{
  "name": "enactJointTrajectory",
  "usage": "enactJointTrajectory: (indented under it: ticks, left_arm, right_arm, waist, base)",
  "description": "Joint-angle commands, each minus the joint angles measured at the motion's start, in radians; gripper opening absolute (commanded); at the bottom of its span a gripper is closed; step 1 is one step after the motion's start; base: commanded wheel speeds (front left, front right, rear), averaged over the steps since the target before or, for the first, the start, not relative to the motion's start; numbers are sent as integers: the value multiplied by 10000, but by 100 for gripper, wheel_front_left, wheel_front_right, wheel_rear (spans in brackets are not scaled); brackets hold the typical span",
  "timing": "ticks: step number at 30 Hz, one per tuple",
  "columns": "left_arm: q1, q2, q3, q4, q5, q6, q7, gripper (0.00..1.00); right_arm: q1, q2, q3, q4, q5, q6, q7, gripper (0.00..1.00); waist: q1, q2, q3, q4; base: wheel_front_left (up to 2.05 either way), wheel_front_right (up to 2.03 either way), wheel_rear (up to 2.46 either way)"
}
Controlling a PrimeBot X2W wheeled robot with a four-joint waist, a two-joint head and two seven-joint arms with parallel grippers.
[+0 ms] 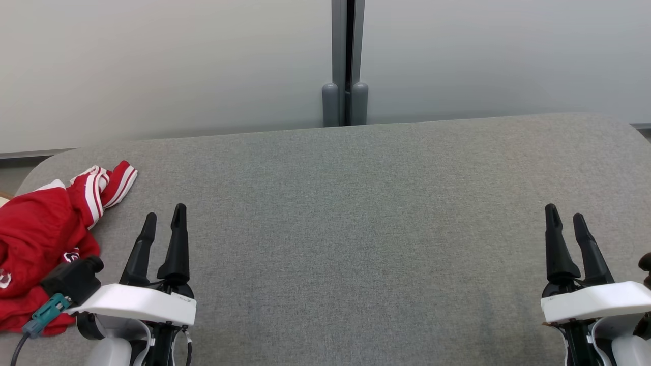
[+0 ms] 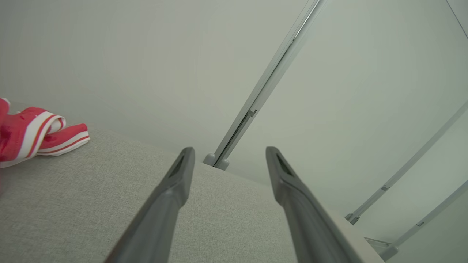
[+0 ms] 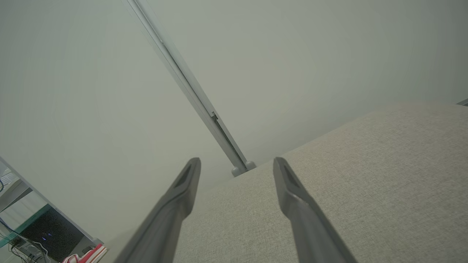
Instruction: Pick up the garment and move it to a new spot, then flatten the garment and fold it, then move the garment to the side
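Garment (image 1: 35, 244): a red piece with white striped trim is seen crumpled at the near left edge of the worktop (image 1: 356, 229). It is partly covered by the left arm's black cable connector (image 1: 71, 282), and one striped cuff is turned toward the far side.
Left end effector (image 1: 165, 212): it is held just right of the garment, apart from it, over the grey fabric surface. Its jaws are spread wide and nothing is gripped.
Partition post (image 1: 346, 61): a grey upright is seen behind the far edge, at the middle, between pale panels (image 1: 152, 66).
Right end effector (image 1: 565, 212): it is placed at the near right, well apart from the garment. Its jaws are spread wide and nothing is held.
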Motion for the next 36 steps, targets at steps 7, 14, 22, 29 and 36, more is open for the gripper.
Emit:
enactJointTrajectory:
  ticks: [7, 14, 22, 29, 36]
  left_arm:
    - [-243, 137, -111, 247, 967, 80, -234, 100]
    - [-280, 176, -238, 565, 1836, 203, -444, 100]
    - [-301, 203, -359, 818, 2650, 310, -639, 100]
    - [-276, 248, -445, 1053, 3379, 490, -794, 100]
    - [-273, 251, -536, 1389, 3942, 569, -935, 100]
  right_arm:
    - [-127, -49, 127, 42, -1107, 2, 11, 100]
    - [-45, 5, 213, 193, -2075, 2, 96, 100]
    - [30, 54, 285, 365, -2912, 3, 41, 100]
    - [86, 97, 290, 495, -3563, 3, -49, 100]
    - [105, 132, 295, 611, -4116, 3, -95, 100]
  waist:
    - [0, -1, -12, 23]
    - [0, -1, -30, 43]
    - [0, -1, -48, 62]
    - [0, -1, -87, 79]
    - [0, -1, -132, 95]
  base:
    - [0, 0, 0]
    - [0, 0, 0]
    - [0, 0, 0]
    - [0, 0, 0]
    - [0, 0, 0]
